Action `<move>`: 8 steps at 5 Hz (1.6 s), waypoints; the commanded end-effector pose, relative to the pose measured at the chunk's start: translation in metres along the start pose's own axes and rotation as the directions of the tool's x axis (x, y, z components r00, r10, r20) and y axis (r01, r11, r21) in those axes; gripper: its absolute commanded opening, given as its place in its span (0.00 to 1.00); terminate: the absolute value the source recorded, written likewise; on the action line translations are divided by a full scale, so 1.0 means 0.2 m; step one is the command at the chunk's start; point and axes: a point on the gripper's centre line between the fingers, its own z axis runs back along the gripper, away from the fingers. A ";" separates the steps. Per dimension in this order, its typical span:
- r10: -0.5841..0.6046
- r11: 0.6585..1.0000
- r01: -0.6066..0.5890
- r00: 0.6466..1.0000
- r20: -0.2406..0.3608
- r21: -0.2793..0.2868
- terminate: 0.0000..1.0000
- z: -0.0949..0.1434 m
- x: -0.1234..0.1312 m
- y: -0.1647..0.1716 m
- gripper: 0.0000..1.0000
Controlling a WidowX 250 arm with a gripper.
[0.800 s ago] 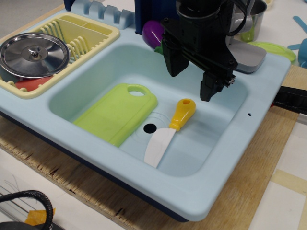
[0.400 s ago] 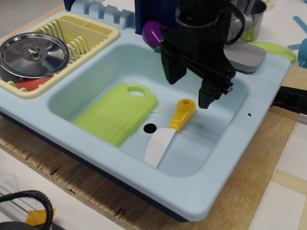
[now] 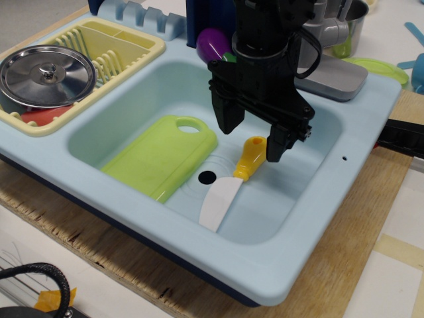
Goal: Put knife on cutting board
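Since the earlier frames my gripper (image 3: pixel 250 140) has come down and to the left, so it now hangs right over the knife (image 3: pixel 233 179) handle instead of up and to its right. Its two black fingers (image 3: pixel 224 118) stand apart, one on either side of the handle's top end, and they hold nothing; I cannot tell whether they touch the handle. I can see the handle's far tip.

My knife lies flat on the sink (image 3: pixel 311 199) floor, orange-yellow handle toward the back, white blade pointing toward the front, just right of the dark drain hole (image 3: pixel 207 177). It has not moved.

My board (image 3: pixel 159 156), lime green, lies on the sink floor to the left of the knife, its oval hole at the far end. Knife and board are near each other but apart, with the drain hole between them.

Off to the left a pale yellow rack (image 3: pixel 126 46) holds a steel lid (image 3: pixel 48 75). Behind my arm sits a purple thing (image 3: pixel 213 45).
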 end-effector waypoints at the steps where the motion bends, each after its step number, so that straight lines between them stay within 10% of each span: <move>1: 0.048 0.999 -0.048 0.998 0.051 0.006 0.00 -0.07 0.00 0.04 1.00; 3: 0.093 0.995 -0.092 0.995 0.028 -0.028 0.00 -0.16 0.02 0.06 1.00; 4: 0.121 0.991 -0.121 0.993 -0.002 -0.048 0.00 -0.20 0.04 0.07 0.00; 8: 0.017 0.999 -0.017 1.000 0.011 0.039 0.00 -0.01 0.08 0.10 0.00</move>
